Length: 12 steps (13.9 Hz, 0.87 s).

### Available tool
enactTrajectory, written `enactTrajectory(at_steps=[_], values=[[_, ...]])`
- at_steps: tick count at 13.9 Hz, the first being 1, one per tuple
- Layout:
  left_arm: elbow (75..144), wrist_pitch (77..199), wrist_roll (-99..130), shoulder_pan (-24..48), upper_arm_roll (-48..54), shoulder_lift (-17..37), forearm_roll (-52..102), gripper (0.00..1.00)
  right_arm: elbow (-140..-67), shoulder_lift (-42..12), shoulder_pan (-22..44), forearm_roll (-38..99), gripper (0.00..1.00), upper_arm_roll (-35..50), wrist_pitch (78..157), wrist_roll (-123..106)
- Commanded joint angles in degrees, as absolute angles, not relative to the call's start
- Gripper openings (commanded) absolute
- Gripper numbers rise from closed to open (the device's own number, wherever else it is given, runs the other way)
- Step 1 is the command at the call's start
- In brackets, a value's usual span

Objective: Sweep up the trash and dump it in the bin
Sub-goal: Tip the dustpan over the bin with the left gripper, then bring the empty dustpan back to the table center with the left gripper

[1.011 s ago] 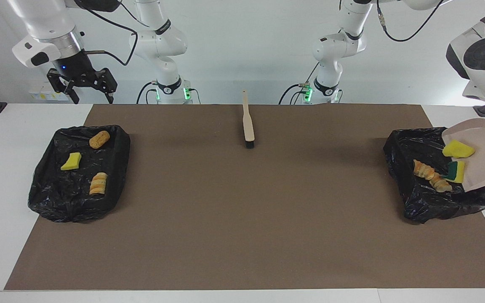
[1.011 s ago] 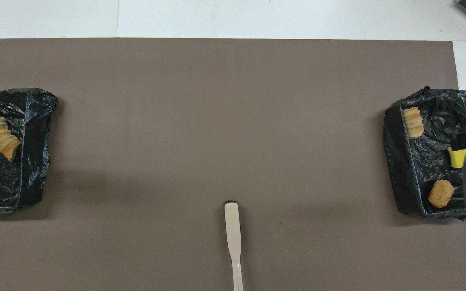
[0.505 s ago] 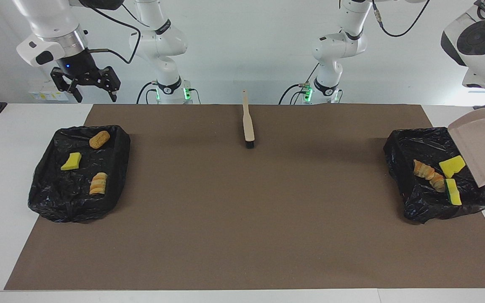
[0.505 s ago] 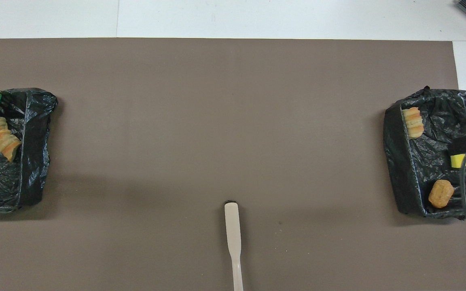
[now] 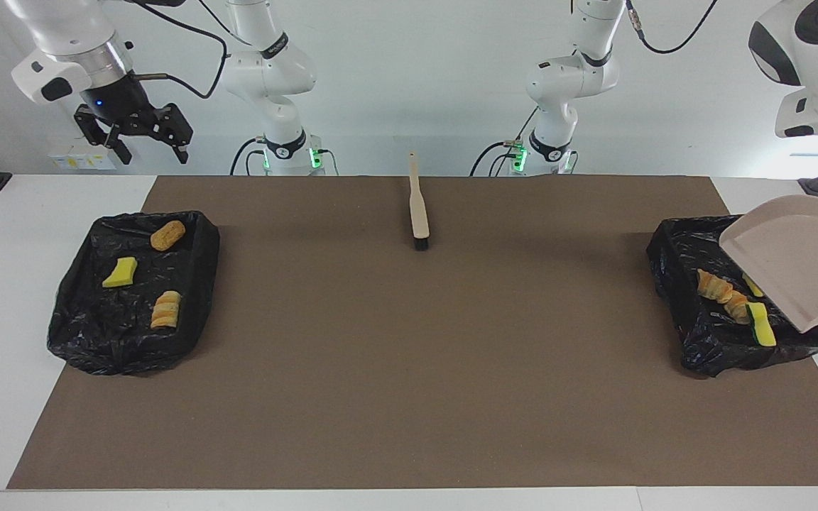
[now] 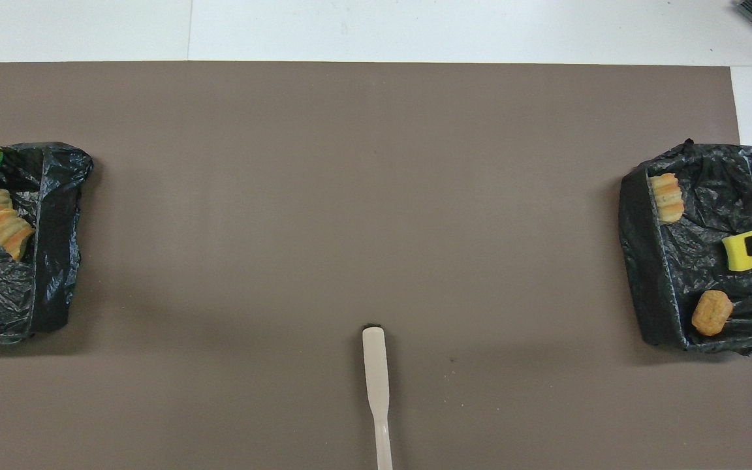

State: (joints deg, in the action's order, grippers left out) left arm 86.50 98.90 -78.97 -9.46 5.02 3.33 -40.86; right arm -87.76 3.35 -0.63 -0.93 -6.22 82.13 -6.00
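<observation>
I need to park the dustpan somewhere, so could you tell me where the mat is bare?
Bare mat runs between the two black bins, away from the brush. Both bins hold only a few scraps.

Sponge and lump scraps (image 5: 722,294) in both black-lined bins (image 5: 135,333).

No readable text, label, brand, number or sign anywhere on the arms, the bins, the brush or the counter.
</observation>
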Motion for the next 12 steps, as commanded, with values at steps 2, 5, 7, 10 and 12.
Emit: enactTrajectory(at_steps=[2, 5, 7, 10, 12], values=[[87.0, 93.4, -70.6, -8.7, 4.4, 1.7, -27.6, 0.00, -86.1, 2.5, -4.8, -0.4, 1.00, -1.2, 80.8, -4.8], [94.5, 93.2, -55.9, -8.5, 4.6, -3.2, -19.1, 0.00, -86.0, 2.4, -4.3, -0.7, 1.00, -0.9, 80.9, -5.2], [98.9, 93.7, -46.7, -5.1, 4.7, -5.7, -14.2, 0.00, -86.0, 2.3, -2.7, -2.6, 1.00, -0.1, 81.6, -4.8], [101.0, 94.0, -25.4, 3.0, 4.7, -5.4, -9.6, 0.00, -86.3, 2.6, 0.3, -1.6, 1.00, -1.1, 83.4, -3.4], [102.0, 96.6, -14.3, 7.4, 4.7, -4.9, -6.1, 0.00, -86.0, 2.3, 3.3, -1.1, 1.00, -4.9, 82.7, -3.4]])
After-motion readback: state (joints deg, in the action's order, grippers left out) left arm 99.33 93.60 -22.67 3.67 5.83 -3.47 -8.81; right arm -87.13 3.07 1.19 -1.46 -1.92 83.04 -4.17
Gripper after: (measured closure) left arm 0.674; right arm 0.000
